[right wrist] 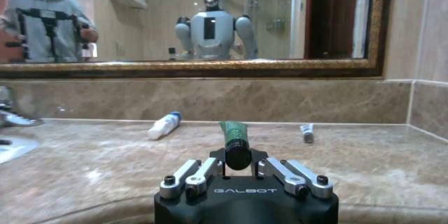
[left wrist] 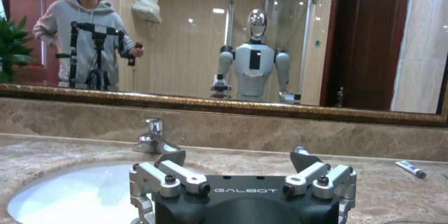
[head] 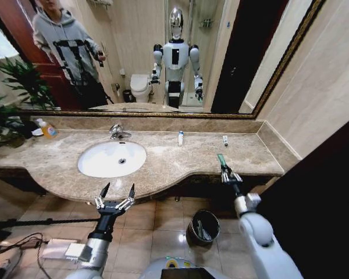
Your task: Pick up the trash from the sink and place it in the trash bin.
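My right gripper (head: 226,174) is shut on a dark green tube (head: 221,160), held just above the counter's front right edge; the right wrist view has the green tube (right wrist: 233,134) sticking out from the closed gripper (right wrist: 236,164). A white bottle with a blue cap (head: 180,138) (right wrist: 164,125) and a small white tube (head: 225,140) (right wrist: 307,132) (left wrist: 410,169) lie on the counter near the back wall. The white oval sink (head: 99,165) (left wrist: 70,195) looks bare inside. My left gripper (head: 116,196) (left wrist: 238,157) is open in front of the sink. On the floor below the counter stands the black trash bin (head: 202,228).
The beige marble countertop (head: 163,165) has a curved front edge. A chrome faucet (head: 119,132) (left wrist: 152,137) stands behind the basin. An orange soap bottle (head: 46,128) and a plant (head: 9,102) sit at the far left. Cables lie on the floor tiles at lower left (head: 17,241).
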